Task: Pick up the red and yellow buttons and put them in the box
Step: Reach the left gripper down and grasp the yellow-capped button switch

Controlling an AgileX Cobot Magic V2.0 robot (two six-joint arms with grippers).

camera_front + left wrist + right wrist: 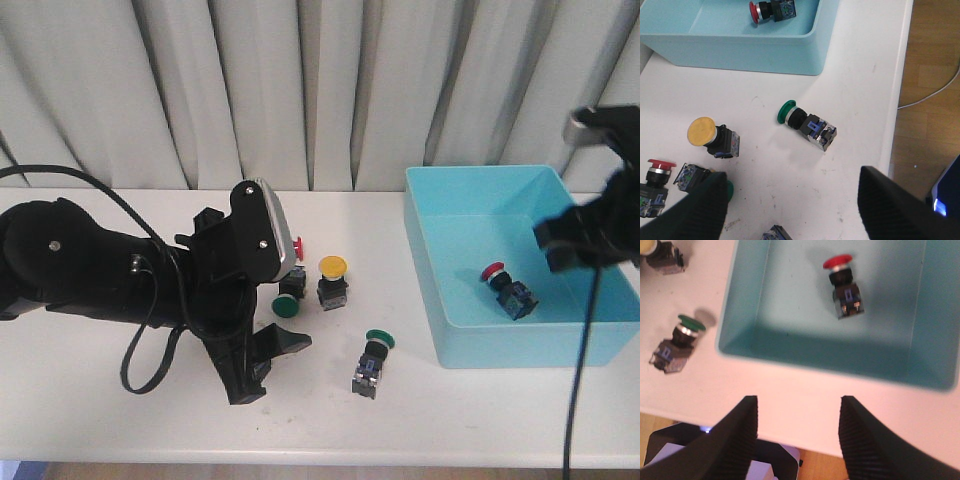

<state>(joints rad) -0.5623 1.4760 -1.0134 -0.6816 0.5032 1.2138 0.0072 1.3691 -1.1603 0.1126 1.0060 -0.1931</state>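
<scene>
While one red button (494,271) already lies on its side on the floor of the turquoise box (425,260), the work left is on the table: a yellow button (332,268) and a second red button (297,249) stand close together just in front of the left gripper (262,372), with two green-capped switches, one (286,306) tucked beside them and another (377,342) lying alone nearer the box. My reading is that the left arm is lining up for its next pick. To do that well it should go for the yellow button first, since it has clear table on its box side, and close across the black body rather than the round cap, which would likely slip. The red one is crowded by the near green switch, so the fingers need to drop between them without nudging either

Left wrist view: the left fingers (705,210) are spread wide, holding nothing, hovering over the table with the yellow button ahead of them and untouched. The right gripper (799,440) hangs above the near wall of the box, its fingers also parted and empty, touching nothing; the red button in the box lies well apart from them
</scene>
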